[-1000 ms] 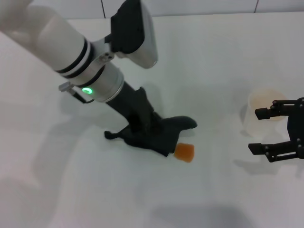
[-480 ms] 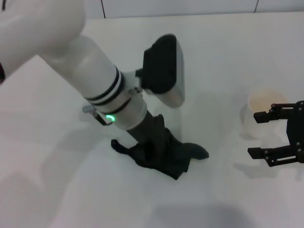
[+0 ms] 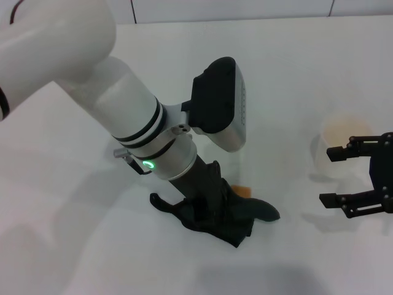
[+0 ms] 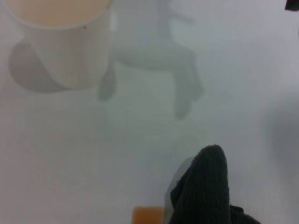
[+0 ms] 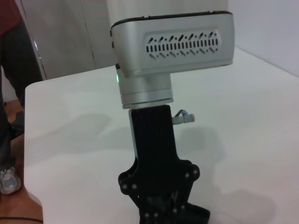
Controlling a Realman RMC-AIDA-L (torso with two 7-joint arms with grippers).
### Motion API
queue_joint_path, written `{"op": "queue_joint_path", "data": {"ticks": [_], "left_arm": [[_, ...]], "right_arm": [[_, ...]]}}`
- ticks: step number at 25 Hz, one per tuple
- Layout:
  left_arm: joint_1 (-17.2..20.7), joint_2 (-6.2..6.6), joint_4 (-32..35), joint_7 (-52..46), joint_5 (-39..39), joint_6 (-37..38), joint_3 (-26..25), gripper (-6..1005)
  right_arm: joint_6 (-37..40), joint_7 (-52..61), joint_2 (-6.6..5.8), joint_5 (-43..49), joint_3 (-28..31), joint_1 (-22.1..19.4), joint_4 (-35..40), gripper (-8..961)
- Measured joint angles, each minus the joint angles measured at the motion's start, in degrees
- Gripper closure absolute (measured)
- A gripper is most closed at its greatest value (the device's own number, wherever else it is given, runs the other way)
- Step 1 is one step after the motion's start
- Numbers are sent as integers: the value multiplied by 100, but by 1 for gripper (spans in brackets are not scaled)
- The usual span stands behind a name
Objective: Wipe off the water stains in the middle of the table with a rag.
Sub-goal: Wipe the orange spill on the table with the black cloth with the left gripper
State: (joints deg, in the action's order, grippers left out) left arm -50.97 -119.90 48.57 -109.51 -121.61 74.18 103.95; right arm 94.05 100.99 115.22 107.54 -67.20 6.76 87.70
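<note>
The water stains (image 3: 242,191), one small orange patch, lay mid-tabletop (image 3: 295,74), mostly hidden under the rag (image 3: 230,216), with only a sliver showing at the cloth's far edge. I had the left gripper (image 3: 206,206) clenched on the rag and pressing it flat onto the surface, which I judged was what a wiping pass needed. The plastic cup (image 3: 341,144) stood well apart on my right, and beside it the right gripper (image 3: 344,175) hung idle, fingers spread and holding nothing.
</note>
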Motion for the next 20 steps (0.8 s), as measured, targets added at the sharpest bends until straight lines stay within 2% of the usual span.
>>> {"op": "queue_joint_path", "data": {"ticks": [6, 15, 20], "left_arm": [[-17, 39, -28, 23, -121, -82, -176, 912], [-63, 48, -37, 26, -908, -88, -1055, 910], [-128, 46, -11, 26, -1044, -133, -1164, 909]], "right_arm": [[0, 0, 0, -26, -26, 0, -25, 129], [2, 0, 0, -40, -30, 0, -29, 129], [16, -1, 0, -41, -29, 0, 0, 129]]}}
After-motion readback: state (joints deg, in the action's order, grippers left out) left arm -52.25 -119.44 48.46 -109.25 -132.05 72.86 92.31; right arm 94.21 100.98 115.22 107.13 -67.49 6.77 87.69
